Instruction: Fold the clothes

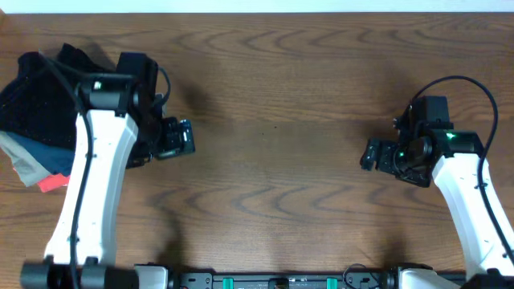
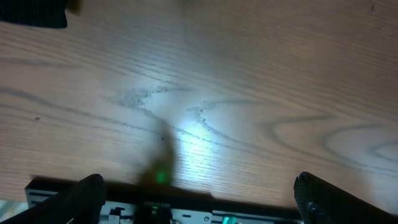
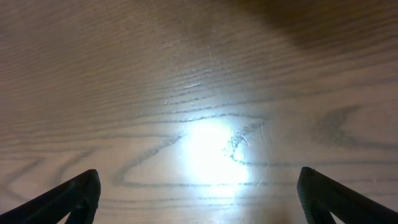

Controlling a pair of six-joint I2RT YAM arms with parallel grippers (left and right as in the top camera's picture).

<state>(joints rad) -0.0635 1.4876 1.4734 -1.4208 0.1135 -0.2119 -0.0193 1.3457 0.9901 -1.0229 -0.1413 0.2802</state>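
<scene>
Overhead first: the left claw [image 1: 175,138] hung over bare wood, with the black clothes [image 1: 32,104] heaped off to its left, past its own arm, next to the blue, grey and red folded pieces [image 1: 36,164]. The right claw [image 1: 371,154] hovered well apart, across the tabletop [image 1: 273,96]. Left wrist view: fingers [image 2: 84,196] spread wide, gripping nothing, and a dark cloth corner [image 2: 34,14] sat far ahead to the left. Right wrist view: fingers [image 3: 71,196] were wide too, empty, with only lamp glare on brown grain beneath.
</scene>
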